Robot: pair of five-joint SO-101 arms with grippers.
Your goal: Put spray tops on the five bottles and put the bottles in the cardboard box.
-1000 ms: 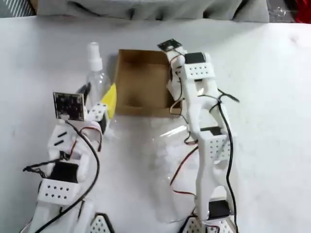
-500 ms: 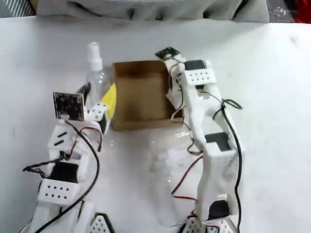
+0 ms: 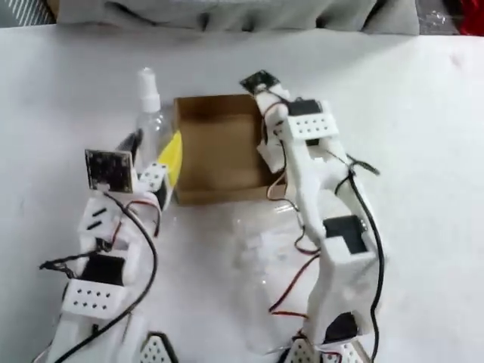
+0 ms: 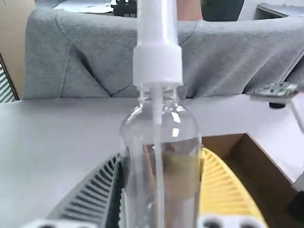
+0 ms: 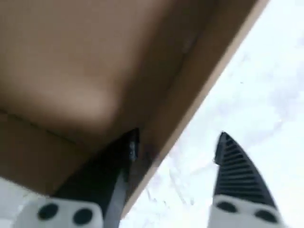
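A clear bottle (image 3: 151, 121) with a white spray top (image 3: 146, 82) stands upright just left of the cardboard box (image 3: 219, 162). My left gripper (image 3: 155, 147) is shut on its body. In the left wrist view the bottle (image 4: 160, 142) sits between the grey finger and the yellow finger (image 4: 223, 185), the spray top (image 4: 157, 57) seated on its neck. My right gripper (image 3: 266, 151) is at the box's right wall. In the right wrist view this gripper (image 5: 176, 137) is open and straddles the box wall (image 5: 190, 95), the dark finger (image 5: 123, 152) inside and the other outside.
Faint clear plastic shapes (image 3: 261, 242) lie on the white table between the two arms; I cannot tell what they are. A grey cloth (image 3: 227, 15) runs along the table's far edge. Bare table lies to the right of the right arm.
The cardboard box has slid toward me and slightly left, along with my right gripper at its wall. The left arm has shifted only slightly.
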